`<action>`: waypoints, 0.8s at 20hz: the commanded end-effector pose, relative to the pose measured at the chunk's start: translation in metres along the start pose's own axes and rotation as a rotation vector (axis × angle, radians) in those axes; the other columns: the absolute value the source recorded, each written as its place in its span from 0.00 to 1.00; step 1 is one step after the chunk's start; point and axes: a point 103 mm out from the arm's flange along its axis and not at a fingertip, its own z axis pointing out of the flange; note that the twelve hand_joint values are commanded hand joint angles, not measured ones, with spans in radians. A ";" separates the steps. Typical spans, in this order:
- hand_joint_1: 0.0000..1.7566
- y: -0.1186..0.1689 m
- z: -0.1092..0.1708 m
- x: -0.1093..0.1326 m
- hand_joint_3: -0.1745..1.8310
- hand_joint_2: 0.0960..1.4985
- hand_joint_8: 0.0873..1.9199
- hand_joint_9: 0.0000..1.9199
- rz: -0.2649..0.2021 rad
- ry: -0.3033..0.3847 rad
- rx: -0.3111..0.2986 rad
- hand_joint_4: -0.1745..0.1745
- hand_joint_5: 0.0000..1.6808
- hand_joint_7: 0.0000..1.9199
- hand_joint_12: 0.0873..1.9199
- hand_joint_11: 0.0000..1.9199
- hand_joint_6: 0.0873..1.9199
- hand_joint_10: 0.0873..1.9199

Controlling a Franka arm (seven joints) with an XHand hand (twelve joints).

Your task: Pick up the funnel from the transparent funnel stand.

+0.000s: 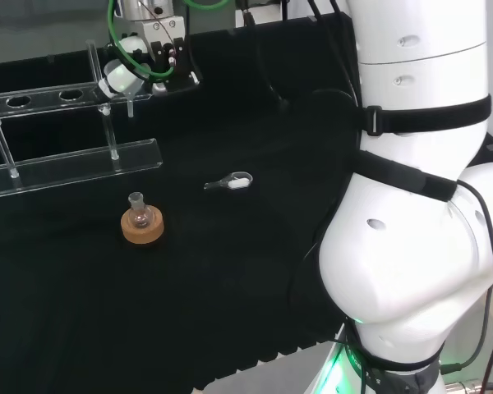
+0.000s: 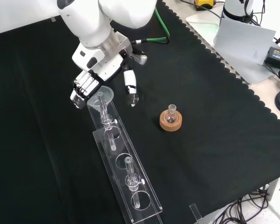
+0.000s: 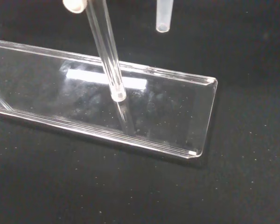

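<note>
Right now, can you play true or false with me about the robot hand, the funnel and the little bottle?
1. The hand is at the funnel, at the end of the clear stand. True.
2. The funnel lies flat on the black cloth. False: it is upright, with its stem pointing down through the stand's top shelf.
3. The small flask sits on a cork ring. True.
4. The flask stands inside the clear stand. False: it stands apart on the cloth, to the right of the stand in the front view.
</note>
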 end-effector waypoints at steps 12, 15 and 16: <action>0.29 0.003 -0.005 0.001 0.09 0.41 0.25 0.00 0.015 -0.044 -0.009 0.45 0.01 0.06 0.47 0.00 0.00 0.34; 0.30 0.003 -0.007 0.000 0.09 0.41 0.26 0.02 0.022 -0.049 -0.016 0.44 0.01 0.07 0.48 0.00 0.00 0.37; 0.30 0.002 -0.007 0.000 0.09 0.41 0.26 0.03 0.025 -0.052 -0.021 0.44 0.02 0.07 0.48 0.00 0.00 0.38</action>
